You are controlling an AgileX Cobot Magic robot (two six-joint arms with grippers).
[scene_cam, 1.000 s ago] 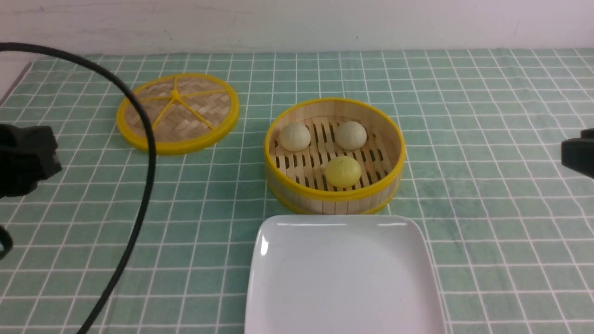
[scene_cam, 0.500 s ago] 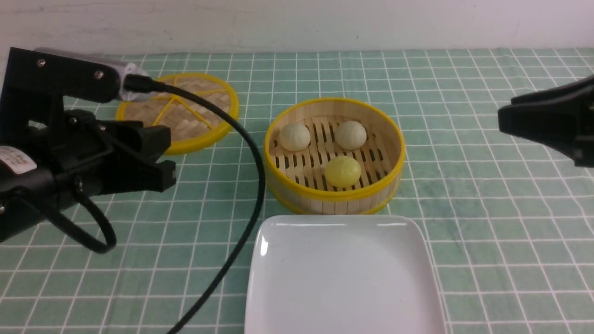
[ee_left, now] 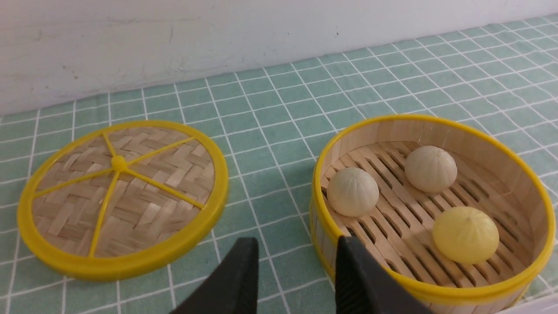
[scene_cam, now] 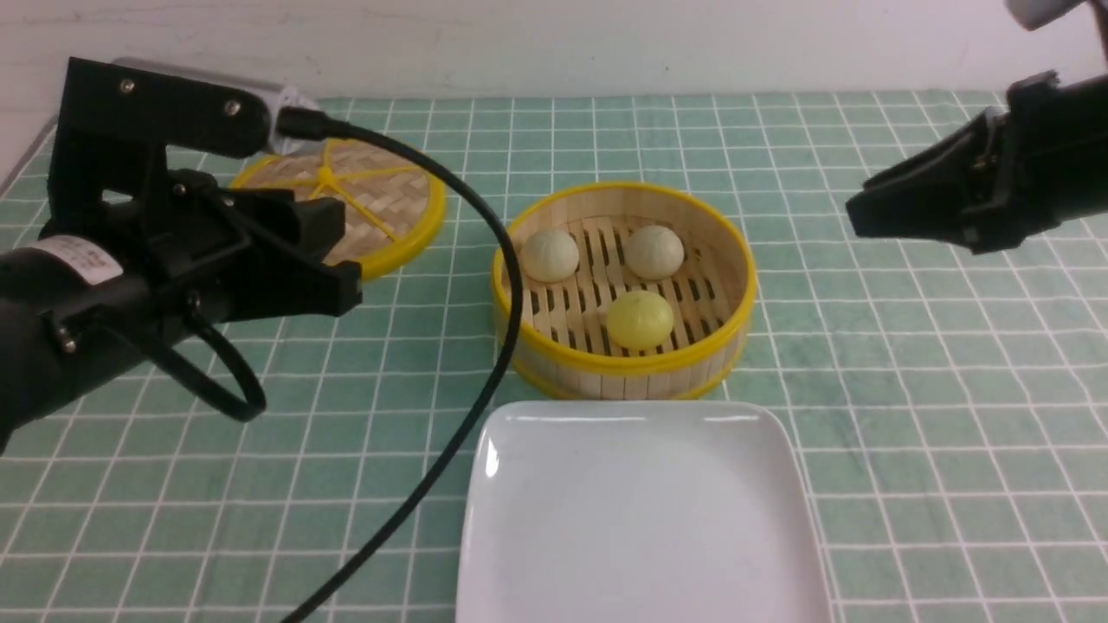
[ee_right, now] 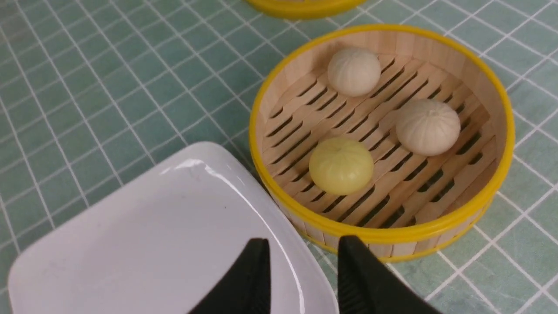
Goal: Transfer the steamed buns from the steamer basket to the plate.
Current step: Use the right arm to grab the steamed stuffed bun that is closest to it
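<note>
The bamboo steamer basket (scene_cam: 731, 307) stands mid-table and holds three buns: two off-white buns (scene_cam: 550, 254) (scene_cam: 654, 252) at the back and a pale yellow bun (scene_cam: 640, 319) in front. The white square plate (scene_cam: 640, 519) lies empty just in front of it. My left gripper (scene_cam: 333, 260) is open and empty, raised to the left of the basket; its fingertips (ee_left: 244, 255) show beside the basket rim (ee_left: 320, 209). My right gripper (scene_cam: 857, 216) is open and empty, raised to the right of the basket. The right wrist view shows the basket (ee_right: 379, 233), buns (ee_right: 341, 165) and plate (ee_right: 152, 244).
The flat woven basket lid (scene_cam: 385, 216) with yellow spokes lies at the back left, partly behind my left arm. A black cable (scene_cam: 485, 346) loops from the left arm down across the front of the green checked cloth. A white wall bounds the table's far edge.
Both arms have come into view and moved inward toward the basket, the left from the left edge, the right rising from the right edge. Basket, buns, plate and lid have not moved.
</note>
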